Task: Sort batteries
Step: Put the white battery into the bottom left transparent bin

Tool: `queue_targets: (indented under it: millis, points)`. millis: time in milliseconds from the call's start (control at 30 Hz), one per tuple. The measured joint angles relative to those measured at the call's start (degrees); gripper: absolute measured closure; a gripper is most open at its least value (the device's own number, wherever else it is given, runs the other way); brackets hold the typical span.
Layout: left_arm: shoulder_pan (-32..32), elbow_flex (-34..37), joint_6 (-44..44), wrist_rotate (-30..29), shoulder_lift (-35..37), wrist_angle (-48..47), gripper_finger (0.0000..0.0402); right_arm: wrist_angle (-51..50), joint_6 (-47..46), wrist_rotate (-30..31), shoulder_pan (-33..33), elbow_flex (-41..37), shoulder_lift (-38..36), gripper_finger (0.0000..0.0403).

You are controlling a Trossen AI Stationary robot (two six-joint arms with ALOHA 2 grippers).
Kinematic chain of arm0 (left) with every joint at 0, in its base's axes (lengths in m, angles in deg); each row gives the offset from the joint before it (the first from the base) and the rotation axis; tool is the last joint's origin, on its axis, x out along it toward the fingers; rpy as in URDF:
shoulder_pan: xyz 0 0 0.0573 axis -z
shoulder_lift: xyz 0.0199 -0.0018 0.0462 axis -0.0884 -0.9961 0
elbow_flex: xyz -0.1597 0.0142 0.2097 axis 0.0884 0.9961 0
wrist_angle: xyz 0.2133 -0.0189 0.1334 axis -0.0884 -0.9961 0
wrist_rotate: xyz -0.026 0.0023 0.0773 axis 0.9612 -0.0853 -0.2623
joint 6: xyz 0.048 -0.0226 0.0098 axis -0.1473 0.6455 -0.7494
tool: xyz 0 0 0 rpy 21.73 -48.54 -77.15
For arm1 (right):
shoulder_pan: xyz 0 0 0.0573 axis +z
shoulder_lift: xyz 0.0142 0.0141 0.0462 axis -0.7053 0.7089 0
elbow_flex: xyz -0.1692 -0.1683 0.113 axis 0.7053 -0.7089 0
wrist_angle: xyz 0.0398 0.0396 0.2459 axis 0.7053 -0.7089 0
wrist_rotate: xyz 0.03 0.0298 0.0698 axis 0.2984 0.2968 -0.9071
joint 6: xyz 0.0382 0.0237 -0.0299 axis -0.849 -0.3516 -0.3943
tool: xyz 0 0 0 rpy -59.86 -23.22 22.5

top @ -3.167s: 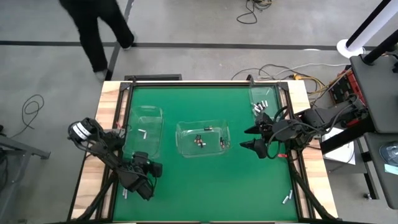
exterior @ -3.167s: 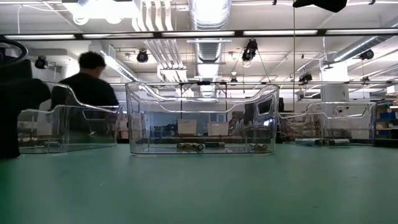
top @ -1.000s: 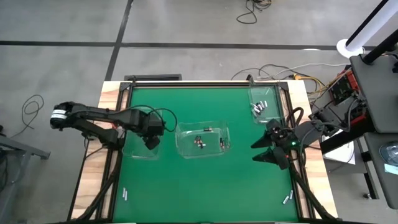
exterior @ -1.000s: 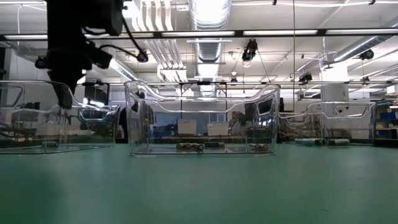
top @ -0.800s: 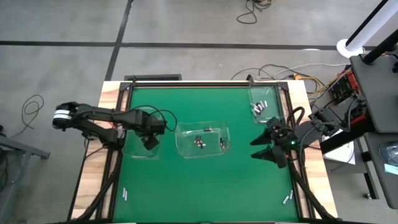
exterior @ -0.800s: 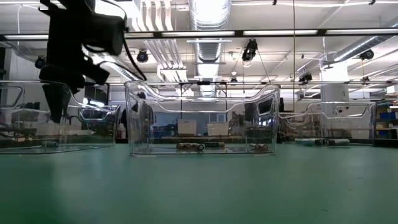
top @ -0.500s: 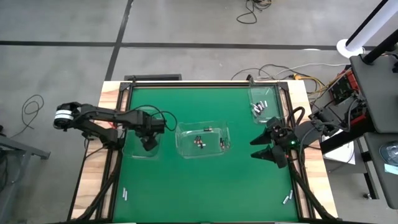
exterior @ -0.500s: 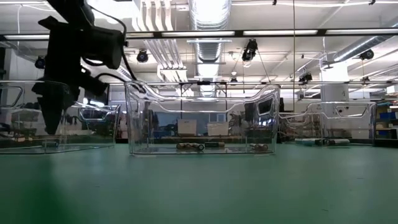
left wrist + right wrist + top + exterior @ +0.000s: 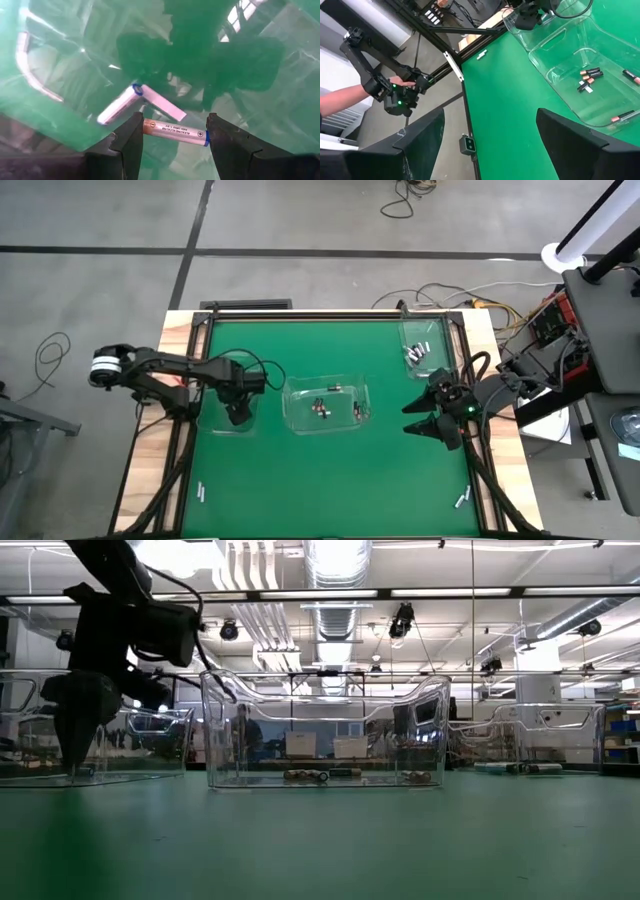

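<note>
Three clear plastic bins stand on the green table: a left bin [image 9: 213,402], a middle bin [image 9: 326,402] and a far-right bin [image 9: 422,348], each with batteries on its floor. My left gripper [image 9: 237,413] [image 9: 78,752] reaches down inside the left bin, shut on a silvery battery [image 9: 175,131] just above two batteries [image 9: 120,104] that lie on the bin floor. My right gripper [image 9: 412,416] [image 9: 490,150] waits open near the table's right edge, beside the middle bin, with nothing between its fingers. My left gripper has the silvery battery lengthwise between its two fingers, one end [image 9: 147,126] against one finger and the other end [image 9: 202,135] against the other. The fingers point down into the left bin. The battery lies almost level, just above the bin floor.
Loose batteries lie on the table near the front left [image 9: 201,493] and the front right [image 9: 461,501]. Black frame rails run along the table's sides. A person's hand [image 9: 350,97] shows beyond the table's front edge.
My left gripper has gone down into the left bin with the battery and shifted slightly toward the table's left edge.
</note>
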Motion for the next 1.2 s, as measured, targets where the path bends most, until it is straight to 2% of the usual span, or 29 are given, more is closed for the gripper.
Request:
queue_targets:
  millis: [100, 300, 567, 667, 833, 933, 1033, 1200]
  points:
    - [-0.01, 0.74, -0.02, 2.33, -2.11, 1.34, 0.0218, 0.02, -0.12, 0.01, 0.0, 0.0, 0.0, 0.0094]
    - [-0.01, -0.01, 0.19, 2.26, -5.64, 1.3, 0.0199, 0.01, -0.52, 0.04, 0.0, 0.0, 0.0, 0.0085]
    - [-0.01, -3.52, 0.49, 1.95, -3.96, 0.39, 0.0149, 0.01, -0.05, 0.26, 0.0, 0.0, 0.0, 0.0076]
    - [0.1, -7.41, 0.67, 2.01, -2.15, -4.55, 0.0124, 0.0, 0.41, 0.44, 0.0, 0.0, 0.0, 0.0077]
    - [1.8, -19.56, 2.3, 1.88, 2.06, -16.66, 0.0102, -0.01, 1.99, 0.8, -0.01, 0.0, 0.0, 0.0083]
    - [5.4, -27.87, 7.6, 1.88, 5.05, -19.1, 0.01, -0.13, 3.25, 1.97, -0.02, 0.0, 0.0, 0.0081]
    - [11.53, -34.91, 16.19, 1.9, 6.87, -18.67, 0.0101, -0.17, 5.02, 3.55, -0.04, 0.0, 0.0, 0.0075]
    - [26.02, -41.27, 31.75, -1.2, 6.74, -17.68, 0.0102, -0.2, 7.0, 5.52, -0.24, 0.0, 0.0, 0.0069]
